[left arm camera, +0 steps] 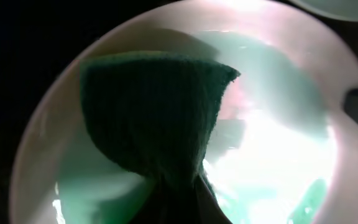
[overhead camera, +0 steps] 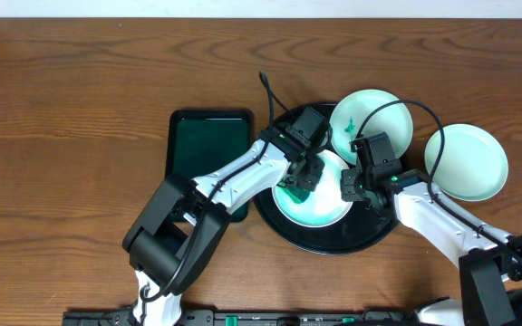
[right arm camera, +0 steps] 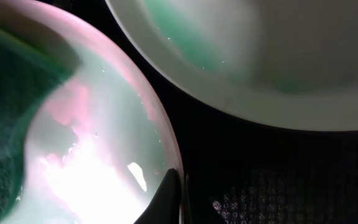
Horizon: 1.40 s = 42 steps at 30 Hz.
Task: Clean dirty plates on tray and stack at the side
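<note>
Your work surface is a dark brown wooden table (overhead camera: 62, 109) with visible grain, and a strip of pale wall (overhead camera: 243, 7) runs along the far edge. A glossy, dark green rectangular tray (overhead camera: 208, 145) with rounded corners sits just left of the round black tray (overhead camera: 333, 244). In the right wrist view the black tray's floor (right arm camera: 260, 193) shows a fine mesh texture.

Inside the black tray you have the centre plate (overhead camera: 320, 215), which is smooth, shallow and mint-white, with glare washing out much of its surface (left arm camera: 278, 149). The rear plate (overhead camera: 374, 113) lies at the tray's far rim and carries a green smear (overhead camera: 352, 122). You cannot tell whether it rests inside the rim or on it. The side plate (overhead camera: 467, 163) sits on the bare table to the right, off the tray and just beside it.

Your left gripper (overhead camera: 302, 181) is clamped on a dark green cloth (left arm camera: 148, 118) with a coarse weave. The cloth fans out flat against the centre plate and narrows to a pinch at the lower frame edge, where the fingers are lost in shadow. Your right gripper (overhead camera: 352, 186) is closed on the centre plate's right rim (right arm camera: 166, 165). Two thin dark fingertips show there, cut off by the frame. The rear plate's inside (right arm camera: 260, 62) fills the upper part of that view.
</note>
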Available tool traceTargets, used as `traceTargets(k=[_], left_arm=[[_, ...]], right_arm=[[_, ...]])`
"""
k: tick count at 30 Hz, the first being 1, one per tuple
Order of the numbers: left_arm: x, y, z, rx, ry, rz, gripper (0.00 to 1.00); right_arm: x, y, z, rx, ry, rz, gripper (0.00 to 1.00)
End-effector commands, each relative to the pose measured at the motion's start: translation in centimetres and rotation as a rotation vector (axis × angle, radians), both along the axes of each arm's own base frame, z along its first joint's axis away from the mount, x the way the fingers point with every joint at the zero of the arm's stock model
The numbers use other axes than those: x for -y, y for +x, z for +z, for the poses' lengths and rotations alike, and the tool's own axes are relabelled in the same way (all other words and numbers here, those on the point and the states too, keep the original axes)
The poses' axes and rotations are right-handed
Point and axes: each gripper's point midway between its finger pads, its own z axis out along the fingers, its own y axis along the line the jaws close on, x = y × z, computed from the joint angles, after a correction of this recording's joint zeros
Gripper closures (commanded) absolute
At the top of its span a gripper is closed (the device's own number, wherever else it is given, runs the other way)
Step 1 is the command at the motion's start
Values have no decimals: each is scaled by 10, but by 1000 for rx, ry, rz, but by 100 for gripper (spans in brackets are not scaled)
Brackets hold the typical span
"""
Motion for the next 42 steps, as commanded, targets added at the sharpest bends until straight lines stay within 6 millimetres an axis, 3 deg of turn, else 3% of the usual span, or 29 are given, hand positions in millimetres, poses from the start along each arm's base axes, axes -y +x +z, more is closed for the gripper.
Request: traceTargets(k=[1,7,10,19,30,35,42], left_arm=[[26,-11,32,16,-128,-101,93],[23,-2,87,154,-175,-92,93],[12,5,93,200,-128,-63,93],[-3,11,62,172,-22,-31,93],[-29,13,8,43,79,30,93],[-32,6,-10,10,93,30,93],[-18,-13,-30,-54,-20,-9,93]], right_arm=[[-2,-2,-4,-13,21,16,99],[-2,-2,-4,-13,21,16,99],[-2,-2,-4,-13,21,16,99],[-2,-2,-4,-13,21,16,99],[-2,-2,-4,-13,21,16,99],[-2,-1,-3,-11,21,16,99],[-2,-1,-3,-10,22,16,99]])
